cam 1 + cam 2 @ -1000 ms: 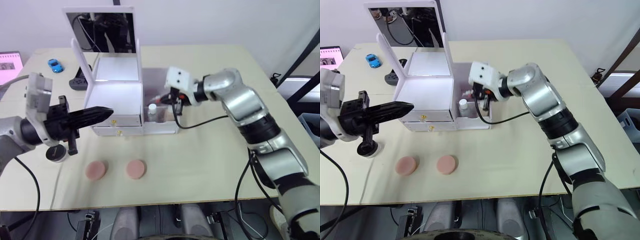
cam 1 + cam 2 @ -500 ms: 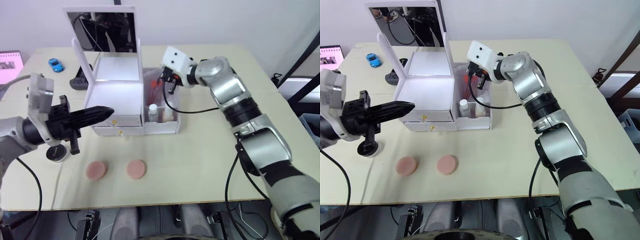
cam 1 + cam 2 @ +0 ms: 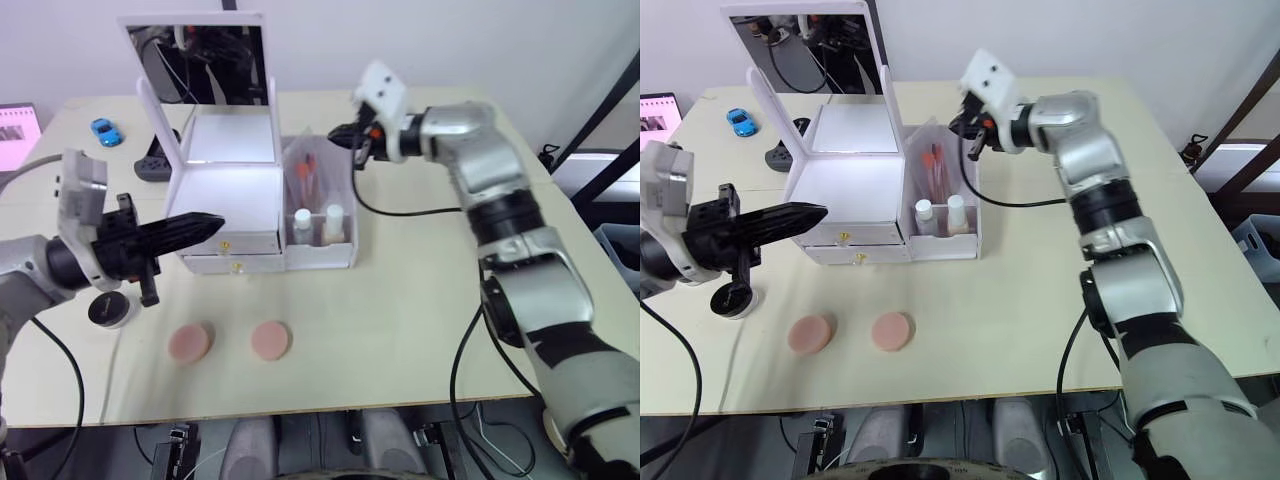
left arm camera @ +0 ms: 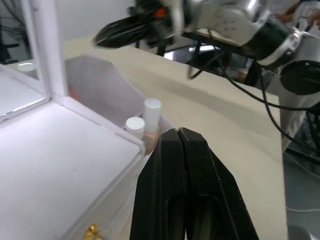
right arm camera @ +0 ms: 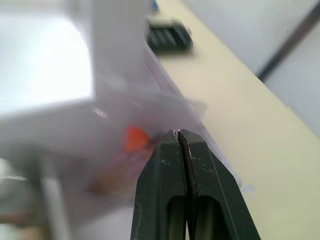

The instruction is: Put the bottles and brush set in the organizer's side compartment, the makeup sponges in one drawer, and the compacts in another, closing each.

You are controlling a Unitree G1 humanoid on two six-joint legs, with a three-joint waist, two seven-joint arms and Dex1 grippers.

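Left gripper [image 3: 205, 223], fingers pressed together and empty, hovers mid-left before the organizer [image 3: 240, 190]. Two pink makeup sponges [image 3: 190, 341] lie lower left on the table: probably soft, light, best pinched across the edges. Upper centre, bottles [image 3: 303, 221] stand in the side compartment; right gripper [image 3: 338, 133] is closed, empty.

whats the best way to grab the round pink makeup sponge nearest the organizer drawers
Probably from straight above: the round pink makeup sponge lies flat on the beige table, so its rim is the only graspable part. Set one finger on each side of the rim and pinch across the disc. The second pink sponge lies apart from it, leaving finger room. The left gripper is nearer.
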